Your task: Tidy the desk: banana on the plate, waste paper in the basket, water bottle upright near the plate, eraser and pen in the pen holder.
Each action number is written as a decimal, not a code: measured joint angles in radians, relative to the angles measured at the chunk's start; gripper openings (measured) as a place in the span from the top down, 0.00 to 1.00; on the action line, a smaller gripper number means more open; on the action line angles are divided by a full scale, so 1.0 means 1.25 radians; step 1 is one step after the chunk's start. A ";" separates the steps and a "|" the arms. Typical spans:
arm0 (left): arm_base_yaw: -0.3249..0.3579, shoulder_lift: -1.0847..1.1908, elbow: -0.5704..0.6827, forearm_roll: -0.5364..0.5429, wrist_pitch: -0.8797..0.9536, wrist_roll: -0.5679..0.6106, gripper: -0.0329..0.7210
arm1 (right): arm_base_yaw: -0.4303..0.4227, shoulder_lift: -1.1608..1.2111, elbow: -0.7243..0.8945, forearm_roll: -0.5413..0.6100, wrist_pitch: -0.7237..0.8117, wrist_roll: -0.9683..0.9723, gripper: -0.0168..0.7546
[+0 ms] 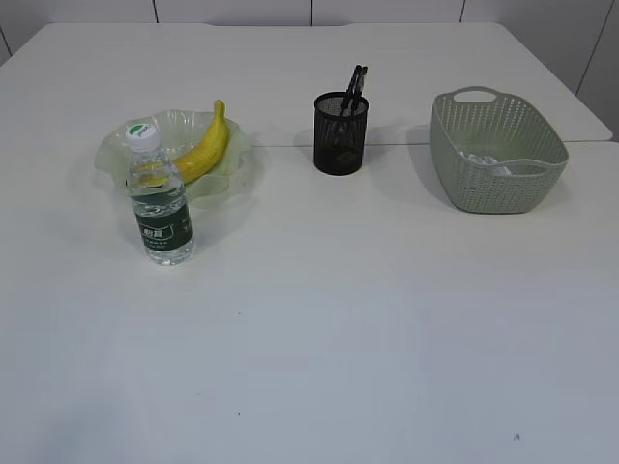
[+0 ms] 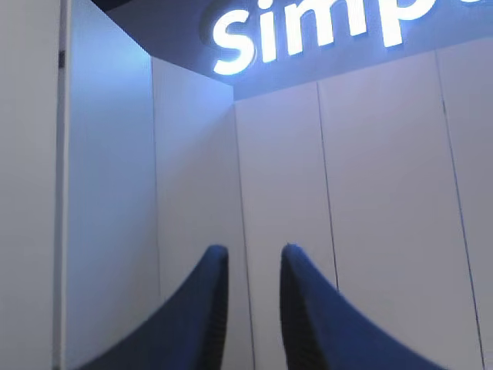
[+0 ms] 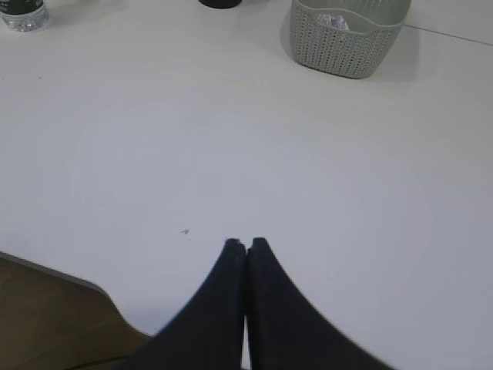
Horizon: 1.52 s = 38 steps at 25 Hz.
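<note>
On the white desk (image 1: 368, 309) the yellow banana (image 1: 206, 147) lies in the pale green plate (image 1: 116, 150). The water bottle (image 1: 160, 198) stands upright just in front of the plate. Dark pens (image 1: 354, 85) stick out of the black mesh pen holder (image 1: 340, 135); the eraser is hidden. White waste paper (image 1: 486, 161) lies inside the grey-green basket (image 1: 498, 155). No arm shows in the exterior view. My left gripper (image 2: 254, 250) is open, holds nothing and points at a wall. My right gripper (image 3: 246, 245) is shut and empty over the desk's near edge, far from the basket (image 3: 347, 38).
The desk's front edge and the brown floor (image 3: 46, 324) show at the lower left of the right wrist view. A lit sign (image 2: 323, 31) hangs on the wall above white panels in the left wrist view.
</note>
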<state>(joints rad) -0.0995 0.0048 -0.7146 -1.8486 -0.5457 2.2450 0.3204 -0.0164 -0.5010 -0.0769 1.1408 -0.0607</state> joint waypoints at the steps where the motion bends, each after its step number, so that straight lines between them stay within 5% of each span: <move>1: 0.000 0.000 0.016 0.000 0.005 -0.011 0.75 | 0.000 0.000 0.000 0.000 0.000 0.000 0.99; 22: 0.000 0.000 0.227 0.000 0.072 -0.222 0.76 | 0.000 0.000 0.000 0.000 0.000 0.000 0.99; 38: 0.000 0.000 0.290 0.186 0.164 -0.433 0.76 | 0.000 0.000 0.000 0.000 0.000 0.000 0.99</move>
<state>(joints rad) -0.0995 0.0048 -0.3515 -1.6166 -0.3403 1.7036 0.3204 -0.0164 -0.5010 -0.0769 1.1408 -0.0607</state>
